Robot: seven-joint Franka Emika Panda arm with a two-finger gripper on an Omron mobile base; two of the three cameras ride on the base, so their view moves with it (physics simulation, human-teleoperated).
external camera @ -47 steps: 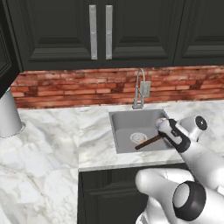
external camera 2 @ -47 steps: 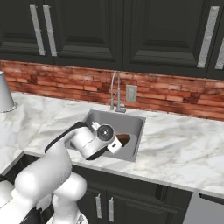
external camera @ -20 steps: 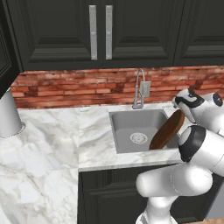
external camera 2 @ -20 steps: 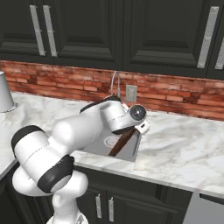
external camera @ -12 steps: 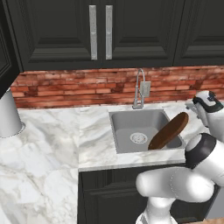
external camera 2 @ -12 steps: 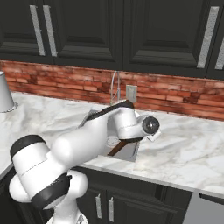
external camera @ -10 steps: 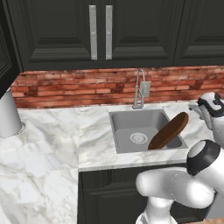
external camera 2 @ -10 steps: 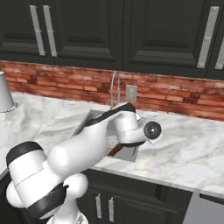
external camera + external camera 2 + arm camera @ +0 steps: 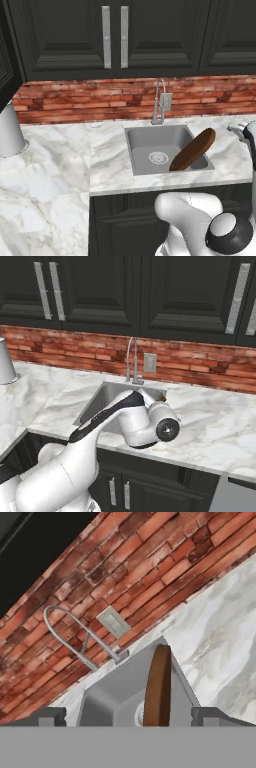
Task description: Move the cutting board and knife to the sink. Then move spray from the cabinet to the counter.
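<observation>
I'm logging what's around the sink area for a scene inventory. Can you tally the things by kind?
Cutting board: 1
Sink: 1
Faucet: 1
Wall outlet plate: 1
Grey canister on the counter: 1
Cabinet door handles: 6
Gripper, jaws open: 1
Total: 12

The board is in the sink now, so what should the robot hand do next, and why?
Probably back away to fetch the knife. The cutting board already leans in the sink, and the gripper is open, its fingertips apart and clear of the board, gripping nothing.
</observation>
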